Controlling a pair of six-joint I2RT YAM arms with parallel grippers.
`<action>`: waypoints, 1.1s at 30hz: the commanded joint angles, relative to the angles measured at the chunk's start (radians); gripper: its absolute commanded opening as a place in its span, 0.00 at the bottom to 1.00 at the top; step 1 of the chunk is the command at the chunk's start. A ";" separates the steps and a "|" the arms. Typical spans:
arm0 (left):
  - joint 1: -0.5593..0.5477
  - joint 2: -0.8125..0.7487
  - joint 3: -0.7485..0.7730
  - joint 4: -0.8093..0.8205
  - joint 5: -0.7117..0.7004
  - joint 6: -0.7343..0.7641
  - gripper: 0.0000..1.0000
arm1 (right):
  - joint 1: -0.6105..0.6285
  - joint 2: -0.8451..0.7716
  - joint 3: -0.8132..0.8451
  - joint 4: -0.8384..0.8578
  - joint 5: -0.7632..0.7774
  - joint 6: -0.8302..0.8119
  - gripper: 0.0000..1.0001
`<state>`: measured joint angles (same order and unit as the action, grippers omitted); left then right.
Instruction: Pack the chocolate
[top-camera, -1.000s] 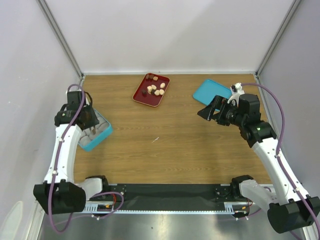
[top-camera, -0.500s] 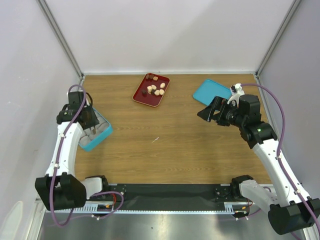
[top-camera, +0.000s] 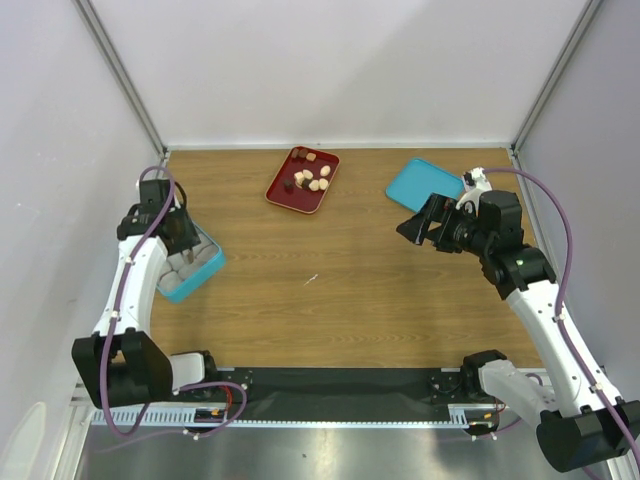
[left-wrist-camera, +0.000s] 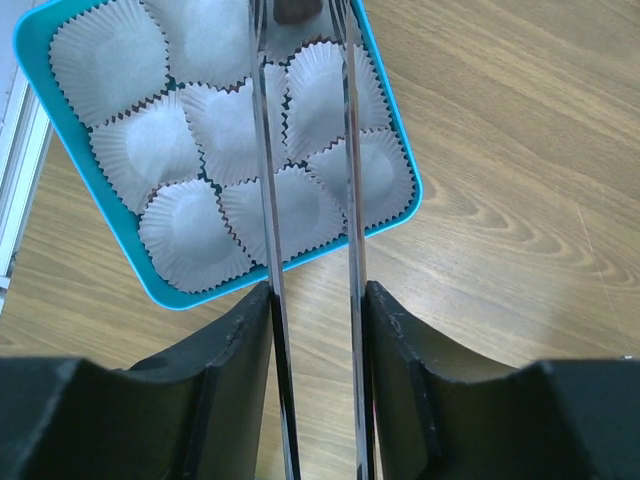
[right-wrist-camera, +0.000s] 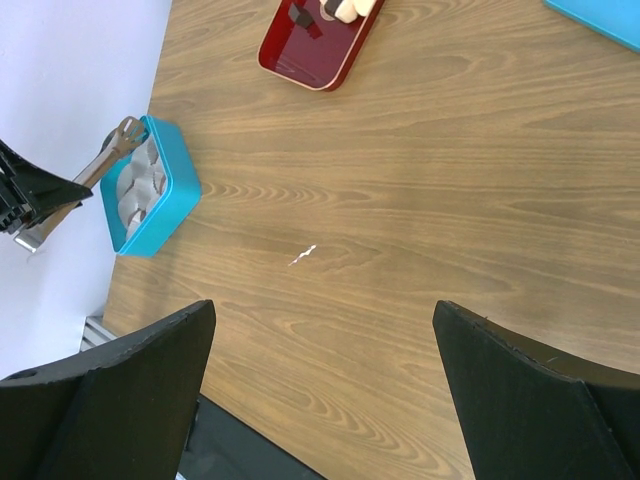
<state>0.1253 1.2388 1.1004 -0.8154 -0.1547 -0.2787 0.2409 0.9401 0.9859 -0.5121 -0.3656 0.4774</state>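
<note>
Several small chocolates (top-camera: 313, 179), dark brown and pale, lie in the red tray (top-camera: 283, 194) at the back; its near end shows in the right wrist view (right-wrist-camera: 300, 62). My left gripper (top-camera: 176, 237) (left-wrist-camera: 318, 300) is shut on metal tongs (left-wrist-camera: 266, 200). The tong tips are open around one dark brown chocolate (left-wrist-camera: 296, 10) in a far cup of the teal box (left-wrist-camera: 395, 225) (top-camera: 205, 271), which is lined with white paper cups (left-wrist-camera: 190, 235). My right gripper (top-camera: 424, 223) (right-wrist-camera: 322, 310) is open and empty, hovering over bare wood at the right.
A teal lid (top-camera: 424, 183) lies at the back right beside my right gripper. A small white scrap (top-camera: 311, 279) (right-wrist-camera: 303, 255) lies mid-table. White walls enclose the table on three sides; the box sits close to the left wall.
My left wrist has shifted slightly towards the back over the teal box, tongs still held. The right arm has barely moved.
</note>
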 joint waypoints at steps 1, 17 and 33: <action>0.011 -0.004 0.003 0.041 -0.011 0.013 0.47 | 0.006 -0.021 0.030 0.004 0.016 -0.020 0.99; 0.001 -0.056 0.174 -0.041 0.047 0.033 0.47 | 0.008 -0.030 0.028 -0.003 0.030 -0.020 0.99; -0.426 0.195 0.340 0.088 0.052 -0.048 0.46 | 0.009 -0.004 0.040 -0.009 0.080 -0.003 0.99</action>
<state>-0.2569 1.3788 1.3888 -0.8001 -0.1162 -0.2886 0.2447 0.9321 0.9859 -0.5274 -0.3042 0.4702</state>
